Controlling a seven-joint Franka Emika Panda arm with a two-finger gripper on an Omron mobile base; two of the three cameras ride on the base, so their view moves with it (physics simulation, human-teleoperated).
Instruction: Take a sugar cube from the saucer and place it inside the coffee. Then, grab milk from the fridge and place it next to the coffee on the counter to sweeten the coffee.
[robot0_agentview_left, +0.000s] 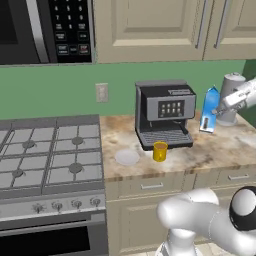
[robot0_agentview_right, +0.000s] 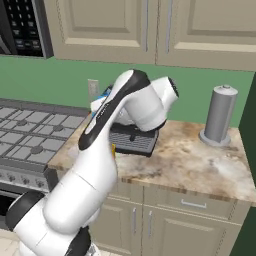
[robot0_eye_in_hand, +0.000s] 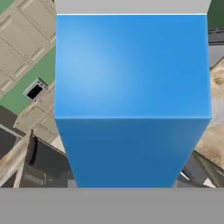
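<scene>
Above counter (robot0_agentview_left: 220, 145) | milk (robot0_agentview_left: 210, 109): blue gabled carton, white marks, tilted | claw (robot0_agentview_left: 218, 111) clamped on it

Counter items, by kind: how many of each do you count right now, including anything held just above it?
Coffee machine: 1
Yellow mug: 1
White saucer: 1
Blue milk carton, held above the counter: 1
Grey canister: 1
Total: 5
</scene>
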